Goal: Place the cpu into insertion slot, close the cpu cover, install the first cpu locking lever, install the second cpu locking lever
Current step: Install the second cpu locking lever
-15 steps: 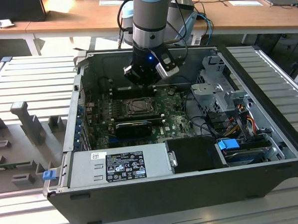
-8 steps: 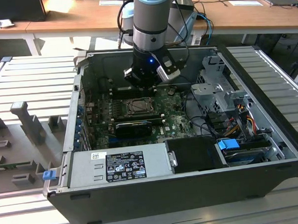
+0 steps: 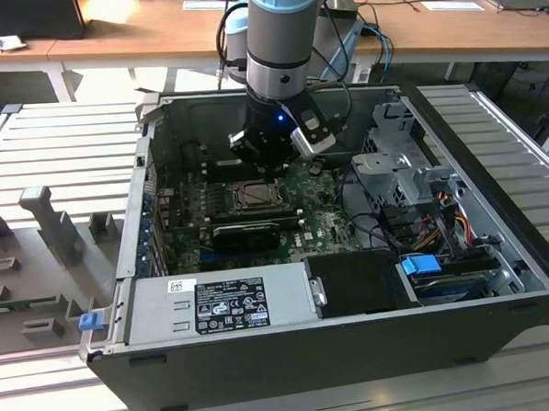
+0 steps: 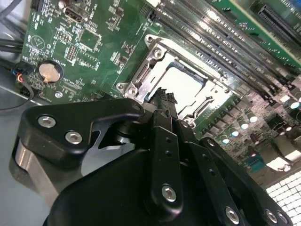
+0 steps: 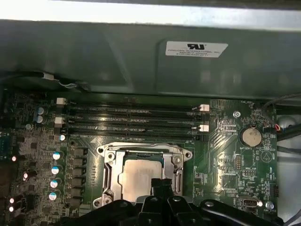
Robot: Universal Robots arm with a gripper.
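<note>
An open computer case [image 3: 356, 348] is laid on a slatted metal bench [image 3: 59, 143], with wooden desks behind it. Inside, on the green motherboard [image 5: 225, 141], the cpu [image 5: 138, 176] is seen seated flat in the insertion slot [image 5: 109, 175], its silver top showing through the window of the cpu cover [image 5: 178, 162], which appears lowered around it in both wrist views. Whether either locking lever has been hooked cannot be told.

In the first wrist view the chip lies at about eleven o'clock from the gripper [image 5: 162, 186], directly beside it; the fingertips are set over the edge of the socket frame. In the second wrist view the gripper [image 4: 162, 96] is seen with its fingers pressed together, nothing gripped between them, the chip at one o'clock. Four memory slots [image 5: 131, 120] are ranged beyond the socket, and a coin battery [image 5: 250, 136] is placed well apart.
</note>
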